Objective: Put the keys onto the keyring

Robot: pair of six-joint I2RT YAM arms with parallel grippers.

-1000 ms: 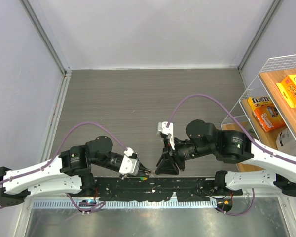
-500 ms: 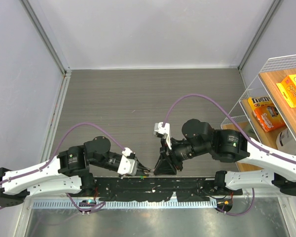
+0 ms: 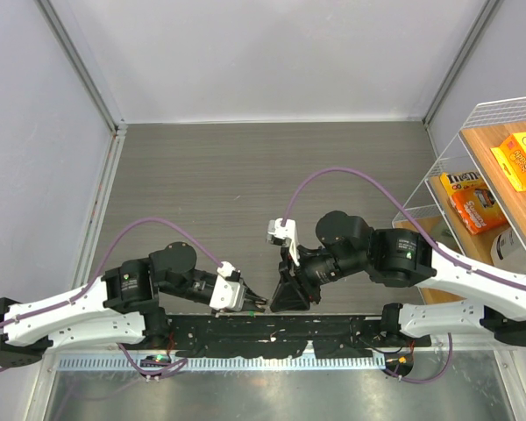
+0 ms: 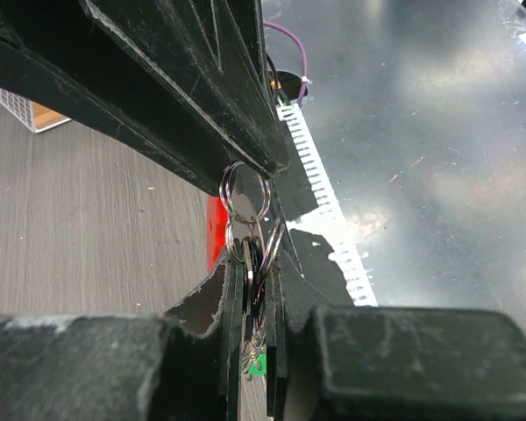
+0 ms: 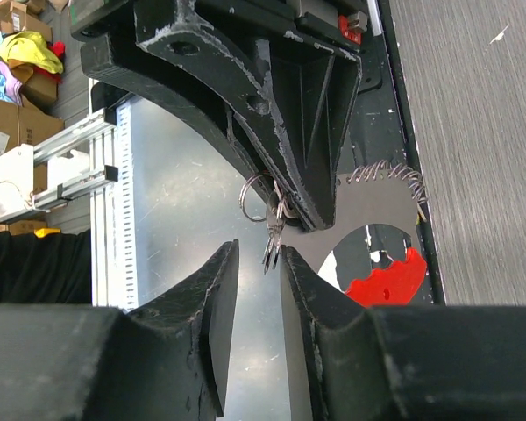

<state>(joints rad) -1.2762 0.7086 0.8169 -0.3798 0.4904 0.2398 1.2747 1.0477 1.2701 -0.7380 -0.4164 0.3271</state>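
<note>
At the middle of the surface's (image 3: 245,175) near edge, the left tool (image 4: 252,274) pinches the keys (image 5: 270,244) and keyring (image 4: 245,191). The right tool (image 5: 256,256) stands narrow alongside; I cannot tell whether it grips.

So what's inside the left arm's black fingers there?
A bunch of thin silvery metal rings and small keys, clamped between the left fingers; one green plastic key head peeks out below. How many keys there are is hidden by the fingers.

Left pincer (image 3: 261,304) and right pincer (image 3: 278,306) block each other; far tabletop (image 3: 245,180) lies open.
</note>
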